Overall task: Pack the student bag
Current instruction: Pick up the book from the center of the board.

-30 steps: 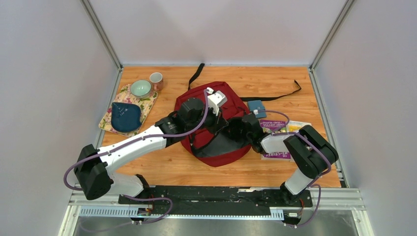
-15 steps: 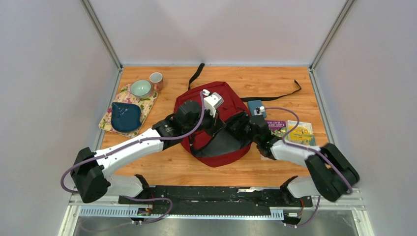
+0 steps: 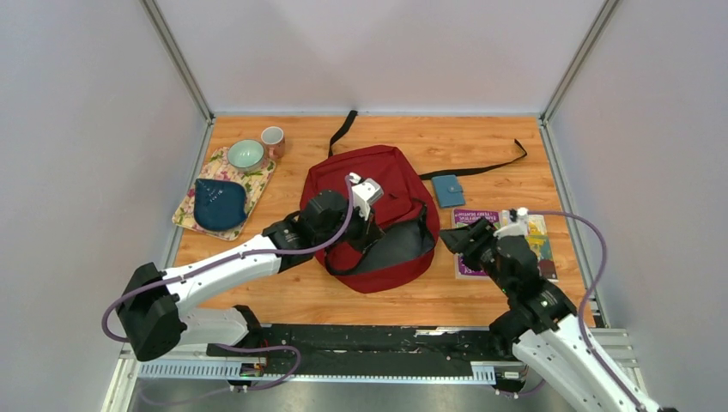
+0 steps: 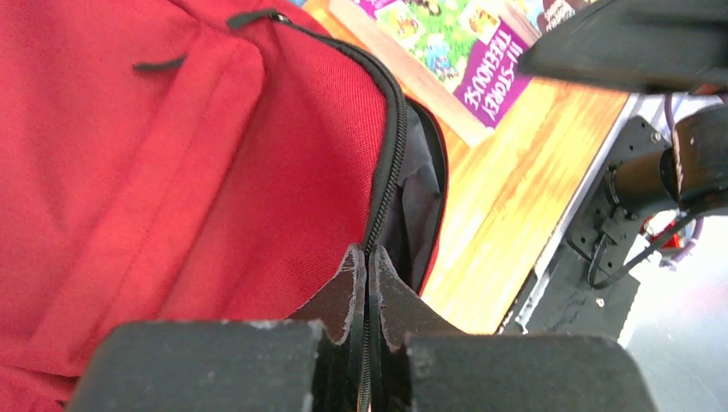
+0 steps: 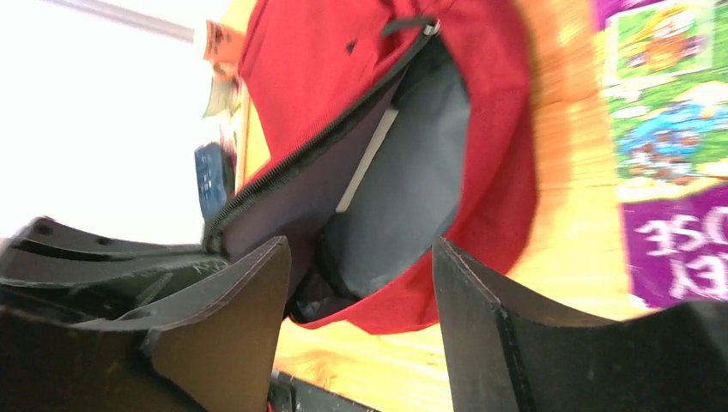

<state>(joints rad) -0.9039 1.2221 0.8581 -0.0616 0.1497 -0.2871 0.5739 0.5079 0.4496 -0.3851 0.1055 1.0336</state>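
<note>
Student bag [image 3: 378,176], a large dark red fabric backpack, lies mid wooden tabletop [image 3: 300,296] with its mouth unzipped.
Long axis runs far to near; the mouth is at the near-right end, and black straps [image 3: 481,167] trail on the far side. Left wrist view only: left claw [image 4: 367,257] pressed together on the black zipper rim. Right wrist view only: grey lining inside the bag; right claw [image 5: 360,253] apart and empty, over a purple picture book [image 3: 477,216].

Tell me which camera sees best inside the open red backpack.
The right wrist view: it looks straight into the backpack, grey lining filling the opening. The top view shows it whole but only a dark mouth. The left wrist view shows just a sliver of lining beside the zipper.
</note>
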